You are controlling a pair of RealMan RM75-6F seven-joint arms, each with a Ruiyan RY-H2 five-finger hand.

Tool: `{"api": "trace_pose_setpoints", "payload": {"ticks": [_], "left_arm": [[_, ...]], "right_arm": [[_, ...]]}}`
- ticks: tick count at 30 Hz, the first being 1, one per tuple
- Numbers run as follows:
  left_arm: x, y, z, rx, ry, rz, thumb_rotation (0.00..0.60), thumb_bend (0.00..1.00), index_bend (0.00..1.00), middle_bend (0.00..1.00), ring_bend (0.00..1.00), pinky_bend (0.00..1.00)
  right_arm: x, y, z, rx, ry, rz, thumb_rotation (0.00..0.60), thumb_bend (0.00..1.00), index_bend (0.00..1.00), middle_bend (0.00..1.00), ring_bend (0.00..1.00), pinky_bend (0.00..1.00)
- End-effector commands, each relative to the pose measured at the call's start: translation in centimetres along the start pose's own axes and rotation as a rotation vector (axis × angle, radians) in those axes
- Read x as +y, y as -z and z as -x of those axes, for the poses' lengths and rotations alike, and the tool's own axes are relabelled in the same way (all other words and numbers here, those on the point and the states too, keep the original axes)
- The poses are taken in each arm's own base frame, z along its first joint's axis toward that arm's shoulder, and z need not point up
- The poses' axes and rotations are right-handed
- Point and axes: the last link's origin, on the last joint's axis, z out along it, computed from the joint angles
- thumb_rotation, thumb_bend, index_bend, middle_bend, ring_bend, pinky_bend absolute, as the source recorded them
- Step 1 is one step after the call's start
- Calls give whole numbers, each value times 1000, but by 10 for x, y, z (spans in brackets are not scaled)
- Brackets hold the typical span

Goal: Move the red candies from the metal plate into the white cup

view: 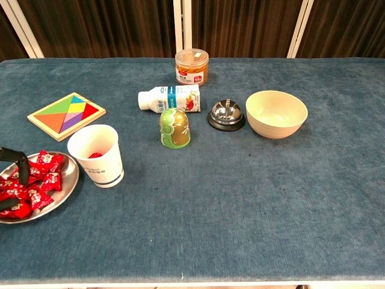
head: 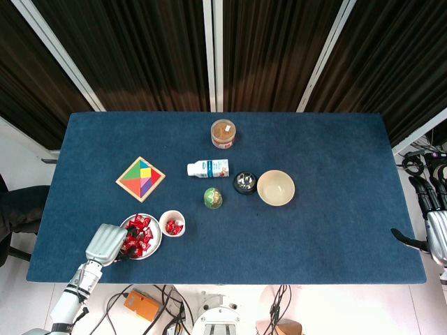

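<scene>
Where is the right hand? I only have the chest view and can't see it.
Observer: The right hand is beyond the table's right edge, holding nothing.
Operator: And the other one? I only see dark fingertips.
Observer: The left hand is over the metal plate's near-left rim, with its fingers down among the red candies.
Operator: Anything in the cup?
Observer: From above, the white cup has a few red candies inside.

Left hand [head: 106, 243] hides some red candies [head: 140, 234]; its grip is unclear
</scene>
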Motion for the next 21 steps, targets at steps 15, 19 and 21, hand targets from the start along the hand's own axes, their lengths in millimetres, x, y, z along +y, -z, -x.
{"api": "trace_pose_setpoints", "payload": {"ticks": [15,19,21], "left_arm": [[-2,1,-33,86,110,28,600,367,595,1000,970,895],[3,1,-61,158,152,64,600,363,595,1000,970,896],[9,-3,-73,187,182,91,600,361,595,1000,970,896]], "right_arm": [[-2,0,-1,6,-1,0,600,216,0,139,2,117],[-1,1,-1,7,-5,3,600,216,0,139,2,118],[-1,2,0,8,-8,6,600,216,0,139,2,118]]}}
